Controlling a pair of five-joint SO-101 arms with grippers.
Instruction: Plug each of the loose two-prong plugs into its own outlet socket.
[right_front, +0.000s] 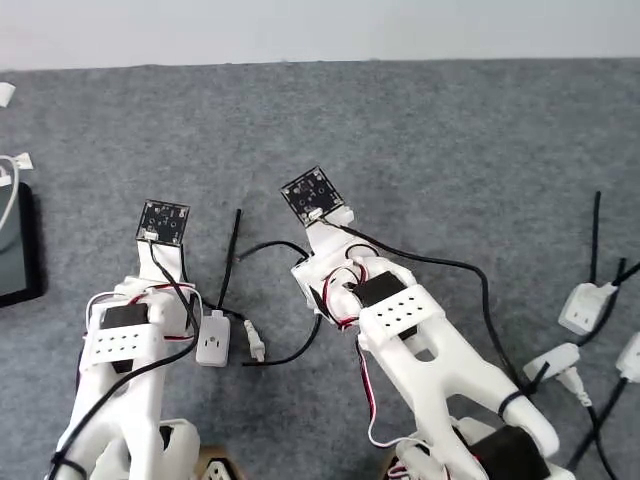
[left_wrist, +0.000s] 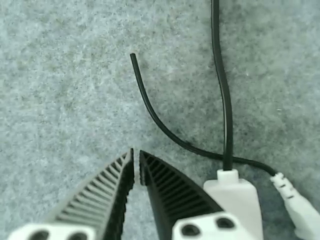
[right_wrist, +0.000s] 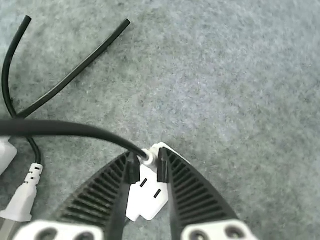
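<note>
My right gripper (right_wrist: 147, 165) is shut on a white plug over a white outlet socket (right_wrist: 146, 196) with two slots; the plug's black cord (right_wrist: 60, 129) runs off sideways. A loose white plug (right_wrist: 20, 206) lies on the carpet close by. My left gripper (left_wrist: 135, 156) is shut with nothing in it, low over the grey carpet. Beside it lie another white socket (left_wrist: 235, 197) with its cord and a white plug (left_wrist: 297, 207). From above, that socket (right_front: 213, 338) and plug (right_front: 255, 343) lie between the left arm (right_front: 125, 340) and the right arm (right_front: 400, 315).
More white sockets and plugs (right_front: 585, 305) (right_front: 555, 362) with black cords lie at the right edge of the carpet. A dark flat device (right_front: 15, 245) sits at the left edge. Loose black cord ends (left_wrist: 134, 57) lie ahead of the left gripper.
</note>
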